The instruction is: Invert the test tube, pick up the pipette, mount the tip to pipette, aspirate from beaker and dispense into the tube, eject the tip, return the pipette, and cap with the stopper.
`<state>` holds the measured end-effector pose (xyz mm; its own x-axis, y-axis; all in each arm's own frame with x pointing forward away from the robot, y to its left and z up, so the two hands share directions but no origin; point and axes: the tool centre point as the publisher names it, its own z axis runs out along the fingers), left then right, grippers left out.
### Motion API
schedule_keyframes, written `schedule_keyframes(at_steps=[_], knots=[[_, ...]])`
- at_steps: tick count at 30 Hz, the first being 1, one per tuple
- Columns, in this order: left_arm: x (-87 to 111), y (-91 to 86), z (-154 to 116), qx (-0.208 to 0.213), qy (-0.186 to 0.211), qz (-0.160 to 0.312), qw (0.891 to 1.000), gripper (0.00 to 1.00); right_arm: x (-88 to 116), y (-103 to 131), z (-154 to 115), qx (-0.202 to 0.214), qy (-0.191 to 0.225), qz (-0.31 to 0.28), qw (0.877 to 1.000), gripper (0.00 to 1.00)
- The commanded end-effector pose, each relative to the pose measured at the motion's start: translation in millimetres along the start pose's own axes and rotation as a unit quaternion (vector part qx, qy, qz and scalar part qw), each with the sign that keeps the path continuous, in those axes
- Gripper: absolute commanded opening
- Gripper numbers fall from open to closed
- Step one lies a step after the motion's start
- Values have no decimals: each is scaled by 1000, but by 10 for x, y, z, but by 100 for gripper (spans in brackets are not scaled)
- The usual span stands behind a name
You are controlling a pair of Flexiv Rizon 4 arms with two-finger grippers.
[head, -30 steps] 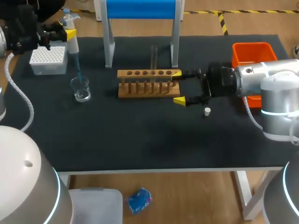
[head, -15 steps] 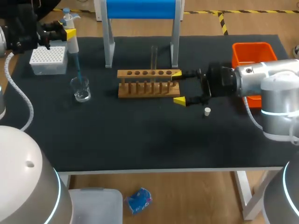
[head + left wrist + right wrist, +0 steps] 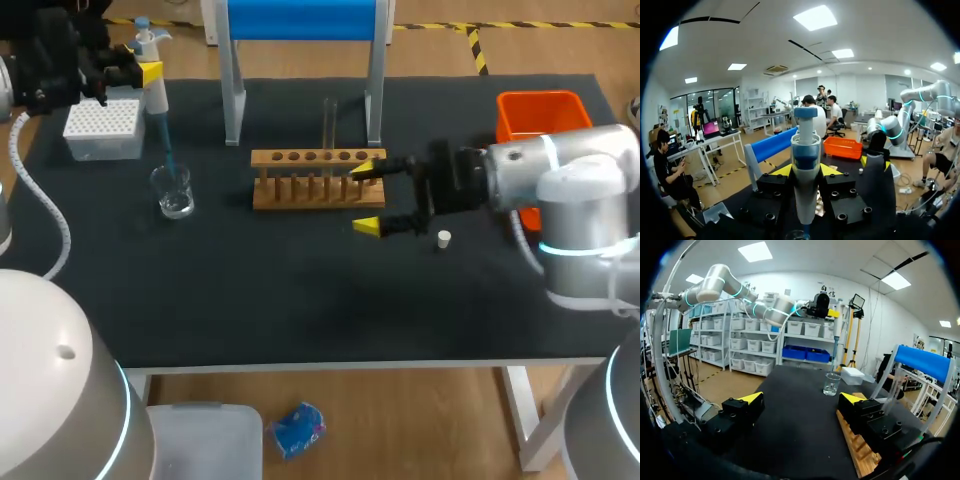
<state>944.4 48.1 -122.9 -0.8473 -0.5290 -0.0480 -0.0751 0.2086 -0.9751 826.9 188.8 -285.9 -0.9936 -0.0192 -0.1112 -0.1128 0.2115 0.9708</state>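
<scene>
Black tabletop (image 3: 300, 310) carries everything. At its far left corner, the left fingers (image 3: 150, 72) hold the pipette (image 3: 157, 95) tight and upright, next to the white tip box (image 3: 102, 130). Its thin blue tip (image 3: 168, 150) points down at the glass beaker (image 3: 173, 190). Toward the middle, the test tube (image 3: 329, 122) stands in the wooden rack (image 3: 315, 180). The right fingers (image 3: 368, 227) are spread wide at the rack's right end, apart from the tube. A small white stopper (image 3: 444, 238) lies near them, toward the right edge.
</scene>
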Motion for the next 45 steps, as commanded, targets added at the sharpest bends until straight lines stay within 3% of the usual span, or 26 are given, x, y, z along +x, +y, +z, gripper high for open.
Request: schedule_keyframes(at_steps=[1, 12, 20, 31, 45], knots=[[2, 6, 6, 2, -1, 1, 1000, 0, -8, 19, 598, 24, -16, -1, 1000, 100], [2, 6, 6, 2, -1, 1, 1000, 0, -285, -33, 1811, -4, -24, 39, 999, 100], [2, 6, 6, 2, -1, 1, 1000, 0, -461, -47, 2295, 13, -50, 60, 997, 100], [2, 6, 6, 2, -1, 1, 1000, 0, -528, -59, 2490, 35, -64, 54, 996, 100], [2, 6, 6, 2, -1, 1, 1000, 0, -651, -58, 2381, 34, -77, 39, 996, 100]])
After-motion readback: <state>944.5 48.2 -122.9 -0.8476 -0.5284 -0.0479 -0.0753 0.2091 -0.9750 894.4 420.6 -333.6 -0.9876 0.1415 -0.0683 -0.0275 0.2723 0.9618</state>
